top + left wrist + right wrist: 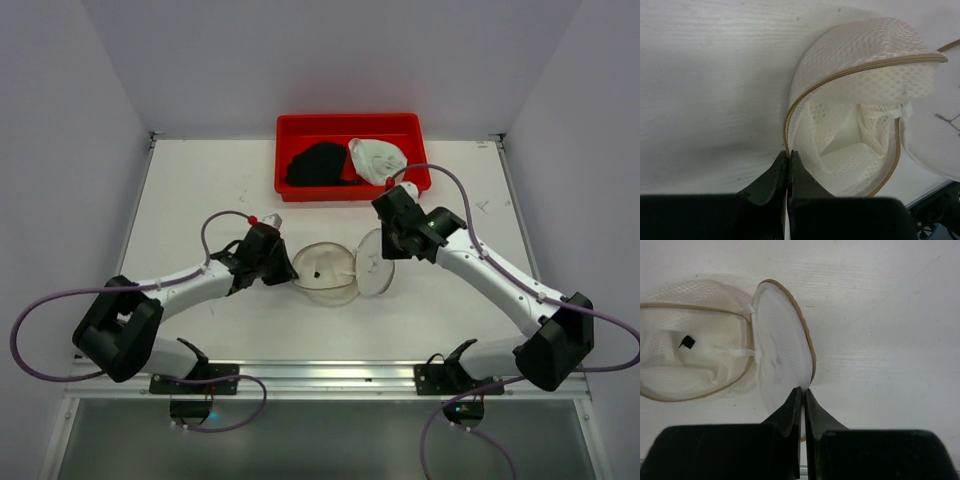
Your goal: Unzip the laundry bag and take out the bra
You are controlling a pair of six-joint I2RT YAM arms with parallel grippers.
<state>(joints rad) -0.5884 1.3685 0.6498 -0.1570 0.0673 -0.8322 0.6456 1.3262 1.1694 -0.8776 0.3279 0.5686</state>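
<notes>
The laundry bag (325, 268) lies unzipped at the table's middle, its round lid (373, 262) swung up to the right. Its inside shows only white mesh (855, 150), with a small black icon (687, 342). My left gripper (292, 278) is shut on the bag's tan zipper rim (788, 152) at its left edge. My right gripper (385, 252) is shut on the lid's edge (802, 390); the lid (782, 355) stands tilted. The black bra (318, 165) lies in the red tray (345, 120) at the back.
A crumpled white cloth lies in the tray to the right of the bra. Purple cables loop over both arms. White walls close in the table on the left, right and back.
</notes>
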